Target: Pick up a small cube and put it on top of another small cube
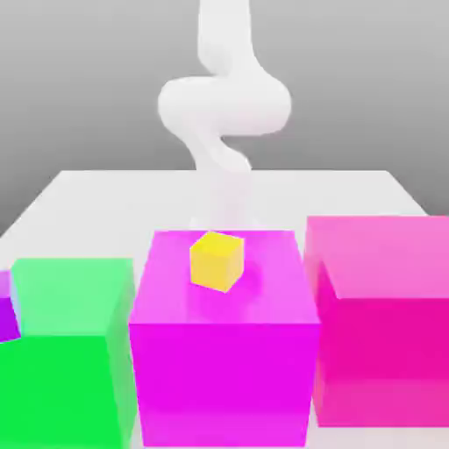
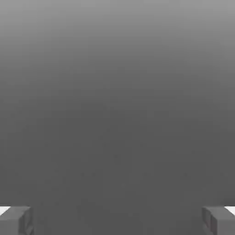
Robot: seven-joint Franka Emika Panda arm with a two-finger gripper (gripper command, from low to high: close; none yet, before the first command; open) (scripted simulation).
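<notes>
Small yellow cube [image 1: 217,260] atop big magenta cube [image 1: 224,338]; gripper [image 2: 117,220] fingers spread wide, holding nothing; pink block [image 1: 381,320] beside it, edge-cropped.

Small yellow cube [image 1: 217,260]: rests on top face of magenta cube [image 1: 224,351], near its centre, turned so 1 vertical edge faces exterior view, flat not tilted, casts soft reflection on glossy surface. Magenta cube: much larger, sits on white table between green cube [image 1: 66,368] at exterior view's left and pink cube [image 1: 381,324] at exterior view's right, close beside both. Purple cube [image 1: 7,309]: sliver at exterior view's left edge, partly covering green cube
</notes>
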